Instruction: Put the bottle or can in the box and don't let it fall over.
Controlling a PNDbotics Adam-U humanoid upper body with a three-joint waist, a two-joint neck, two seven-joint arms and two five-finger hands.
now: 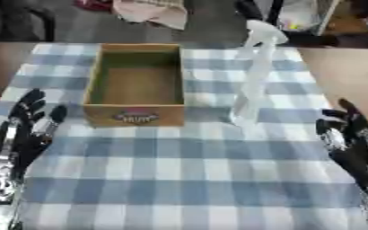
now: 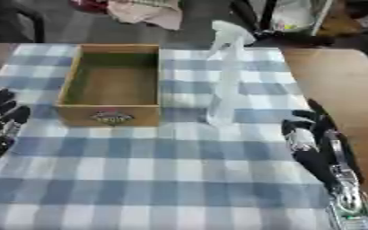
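Both hands are raised open near the lower corners, the left hand [image 1: 22, 134] and right hand [image 1: 348, 139] with fingers spread and nothing held. A clear spray bottle [image 1: 254, 81] is seen upright on the checked tabletop [image 1: 179, 179], just beside the open box [image 1: 133, 114]. Being tall and narrow, it could be toppled if gripped high or caught on the box wall.

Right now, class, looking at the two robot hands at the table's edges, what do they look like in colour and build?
Both the left hand and the right hand have slim black fingers with shiny silver metal sections along them. The forearms behind are silver and black too. No sleeves or readable markings can be made out.
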